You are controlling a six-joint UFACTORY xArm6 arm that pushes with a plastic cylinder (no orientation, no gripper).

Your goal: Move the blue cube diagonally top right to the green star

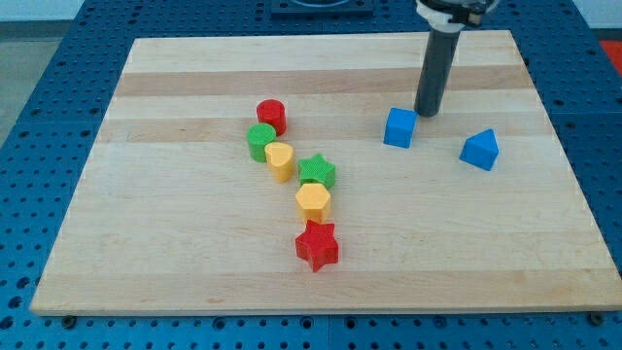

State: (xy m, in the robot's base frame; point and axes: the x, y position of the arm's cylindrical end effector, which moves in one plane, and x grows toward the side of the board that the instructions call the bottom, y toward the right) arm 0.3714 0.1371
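Tip (427, 114) moving just up-right of blue cube (399, 127), probably to shove it down-left toward green star (317, 172). No gripper fitted, so nothing held.

Bright, even overhead light; soft short shadows under blocks; sharp focus throughout

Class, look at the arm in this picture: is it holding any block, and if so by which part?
Nothing is held. The arm ends in a plain rod; my tip is moving on the board just above and right of the blue cube, close to it; contact cannot be told.
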